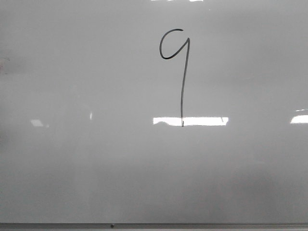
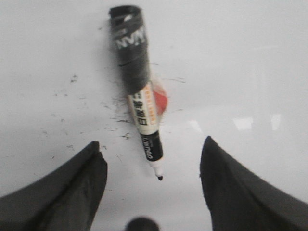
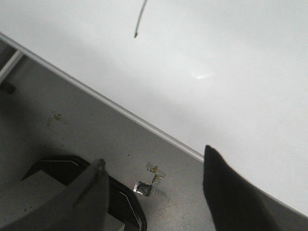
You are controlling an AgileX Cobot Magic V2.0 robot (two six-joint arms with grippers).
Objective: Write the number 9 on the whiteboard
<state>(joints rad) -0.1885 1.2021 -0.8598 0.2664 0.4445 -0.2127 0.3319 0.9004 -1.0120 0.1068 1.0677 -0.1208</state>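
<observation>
A thin black number 9 [image 1: 180, 62] stands on the whiteboard [image 1: 96, 159], with a small open loop and a long straight tail; neither gripper shows in the front view. In the left wrist view a black-and-white marker [image 2: 139, 91] lies flat on the board, uncapped, its tip pointing toward my left gripper [image 2: 153, 149]. That gripper is open, its fingers apart on either side of the tip and not touching the marker. My right gripper [image 3: 153, 166] is open and empty, over the board's near frame edge [image 3: 144, 126]. The end of the tail [image 3: 140, 19] shows in that view.
Small black smudges [image 2: 115, 103] dot the board around the marker. A red patch [image 2: 160, 98] peeks out beside the marker body. Beyond the frame, the right wrist view shows grey floor with a foil scrap [image 3: 144, 187] and a black base part [image 3: 125, 202].
</observation>
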